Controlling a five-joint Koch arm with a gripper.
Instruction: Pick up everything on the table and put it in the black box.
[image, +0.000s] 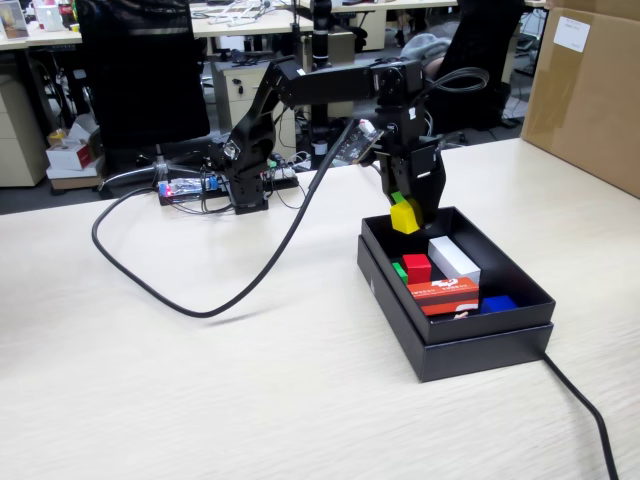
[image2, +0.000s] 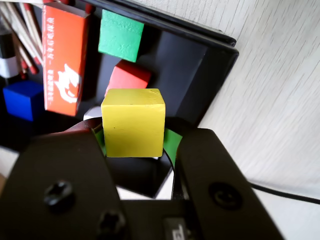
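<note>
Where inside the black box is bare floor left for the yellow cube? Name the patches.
The black box has bare floor in its far corner, under the gripper holding the yellow cube, between the far wall and the red cube. The near half is crowded: white block, red-and-white packet, blue cube, green cube.

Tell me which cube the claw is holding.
The yellow cube, clamped in the claw above the black box. The red cube and green cube lie inside it.
</note>
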